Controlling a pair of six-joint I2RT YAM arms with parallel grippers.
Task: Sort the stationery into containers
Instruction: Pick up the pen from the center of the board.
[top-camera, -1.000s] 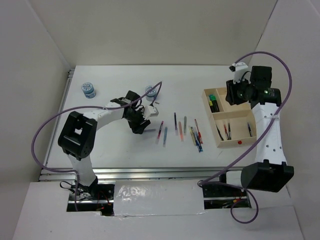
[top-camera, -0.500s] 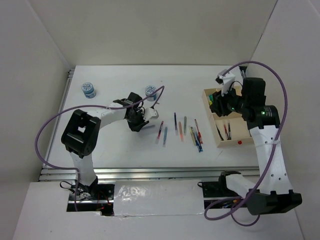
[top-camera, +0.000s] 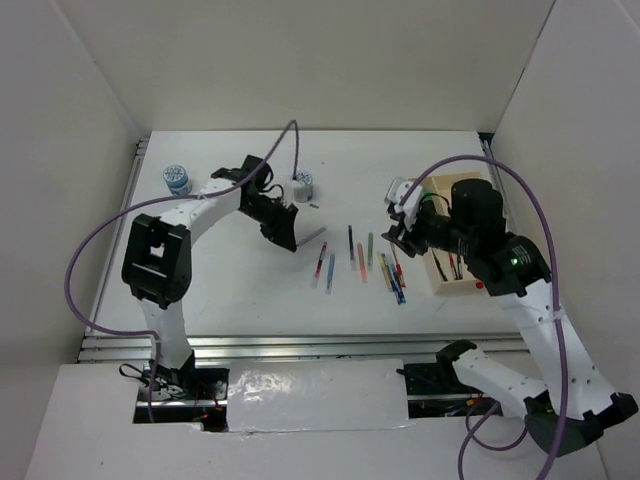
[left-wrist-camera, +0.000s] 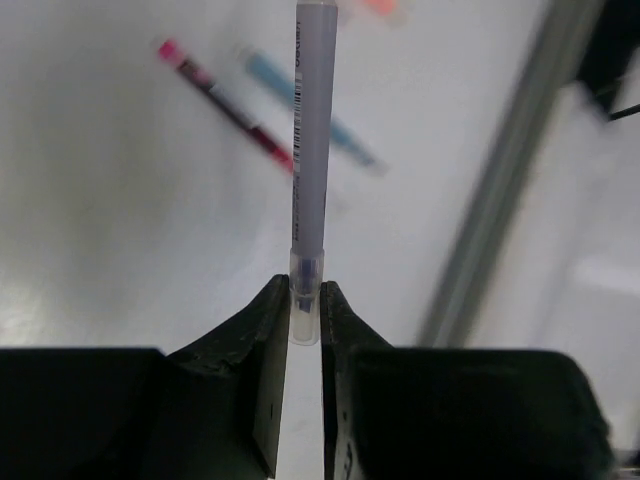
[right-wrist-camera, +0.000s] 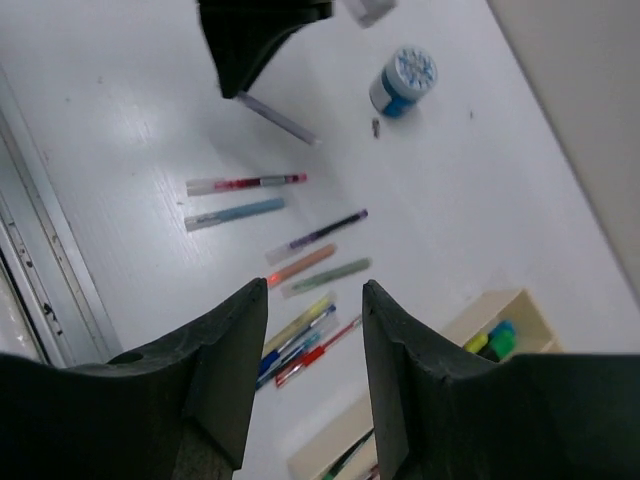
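My left gripper (top-camera: 292, 239) (left-wrist-camera: 305, 300) is shut on one end of a pale grey pen (left-wrist-camera: 312, 150) (top-camera: 312, 235), which sticks out past the fingertips above the table. Several loose pens lie in the middle: a red one (top-camera: 321, 262), a blue one (top-camera: 331, 272), a purple one (top-camera: 351, 243), and a mixed cluster (top-camera: 393, 277). My right gripper (top-camera: 395, 238) (right-wrist-camera: 315, 300) hangs open over that cluster (right-wrist-camera: 300, 345) with nothing between its fingers. The wooden tray (top-camera: 452, 287) (right-wrist-camera: 470, 318) is partly hidden by the right arm; highlighters (right-wrist-camera: 490, 340) show in one compartment.
One blue-white pot (top-camera: 303, 184) (right-wrist-camera: 405, 80) stands just behind the left gripper. Another pot (top-camera: 178, 179) sits at the far left. A metal rail (top-camera: 300, 345) runs along the table's near edge. White walls close in the left, back and right sides.
The left gripper closed on the grey pen and lifted it off the table. The right arm swung left from over the tray to above the pens, its jaws opening wider.
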